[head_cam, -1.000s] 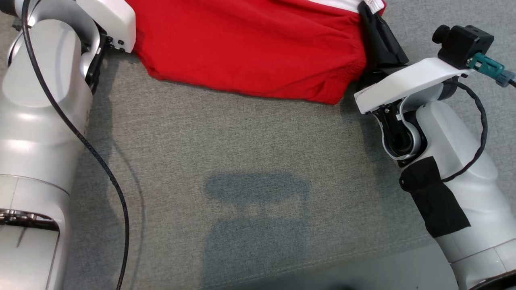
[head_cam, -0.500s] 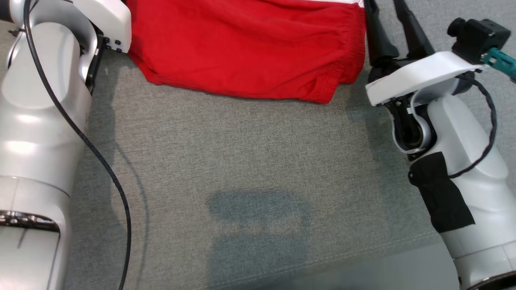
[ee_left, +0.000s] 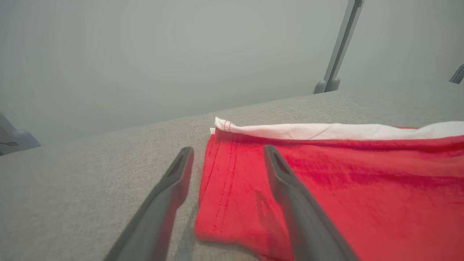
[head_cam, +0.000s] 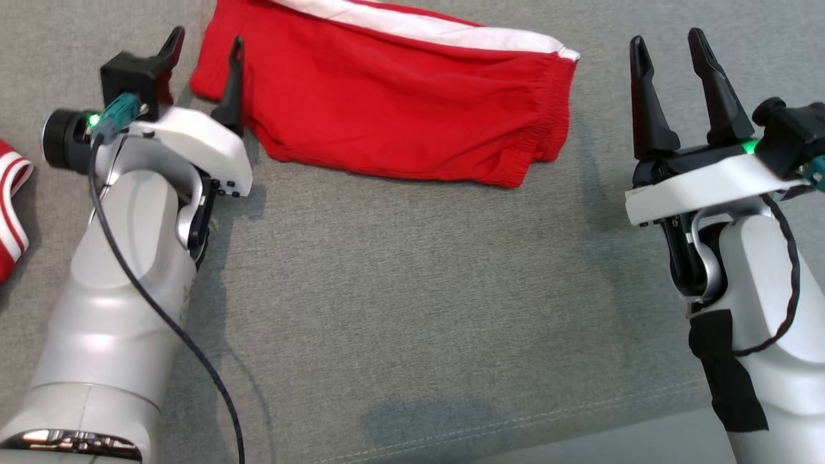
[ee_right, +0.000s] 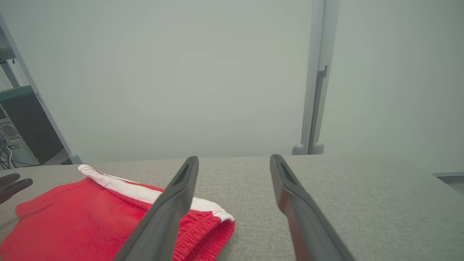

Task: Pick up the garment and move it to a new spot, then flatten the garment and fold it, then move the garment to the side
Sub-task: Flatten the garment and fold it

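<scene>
Garment (head_cam: 399, 109): red shorts with a white band (head_cam: 419, 29) along the far edge, lying flat on the grey cloth-covered table (head_cam: 412, 290), at the far side and a little left of centre. It looks doubled over into a long strip, with a stitched hem at the left end and the gathered elastic waistband (head_cam: 548, 129) at the right end.

It is probably light, soft and limp. Lifted by one point or one layer, it would likely sag and fall out of its fold. The better hold seems to be both short ends at once, pinching all the layers. The bunched elastic gives a thick, easy bite, while the thin left hem lies close to the table and needs a low approach.

The left tool (head_cam: 207, 38) stands wide and empty, straddling the left hem, with one finger over the red cloth and the other over bare table. The right tool (head_cam: 667, 38) is also wide and empty, apart from the waistband and to its right.

Another red-and-white cloth (head_cam: 9, 212) lies at the left edge, well apart.
</scene>
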